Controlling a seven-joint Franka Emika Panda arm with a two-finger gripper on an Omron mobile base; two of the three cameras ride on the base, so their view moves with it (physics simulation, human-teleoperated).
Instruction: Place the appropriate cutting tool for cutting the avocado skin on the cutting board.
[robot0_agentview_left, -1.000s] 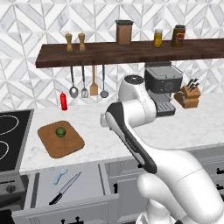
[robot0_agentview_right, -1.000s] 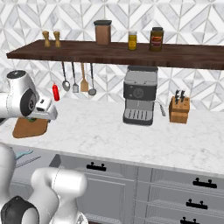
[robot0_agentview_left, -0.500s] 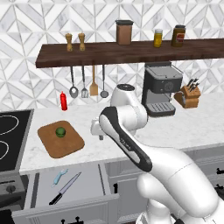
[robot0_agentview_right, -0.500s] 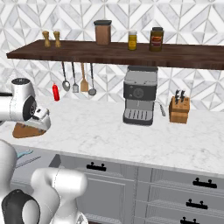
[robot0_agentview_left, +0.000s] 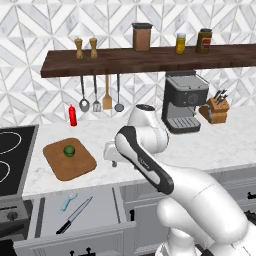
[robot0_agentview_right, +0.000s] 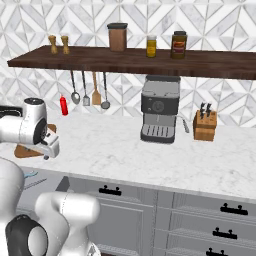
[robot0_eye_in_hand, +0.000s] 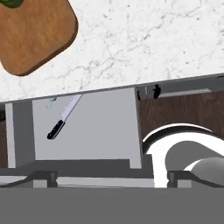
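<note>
The black-handled knife (robot0_agentview_left: 74, 216) lies slantwise in the open drawer (robot0_agentview_left: 100, 210) below the counter, beside the light-blue peeler (robot0_agentview_left: 68, 201). In the hand view the knife (robot0_eye_in_hand: 64, 116) lies left of centre on the grey drawer floor, blade pointing toward the counter. The brown cutting board (robot0_agentview_left: 70, 162) rests on the counter left of the arm, with the avocado (robot0_agentview_left: 69, 150) on it. My gripper (robot0_agentview_left: 113, 159) hangs over the counter's front edge, just right of the board, pointing down. It is open and empty (robot0_eye_in_hand: 111, 177), well above the knife.
A stove (robot0_agentview_left: 12, 150) borders the counter on the left. A red bottle (robot0_agentview_left: 73, 115) and hanging utensils (robot0_agentview_left: 100, 97) stand at the back wall. The coffee machine (robot0_agentview_left: 184, 102) and knife block (robot0_agentview_left: 216, 107) are to the right. The drawer's front wall (robot0_eye_in_hand: 74, 168) rises beneath the hand.
The arm has swung left and down, from mid-counter by the coffee machine to the counter's front edge beside the board. Board, avocado and knife have not moved.
</note>
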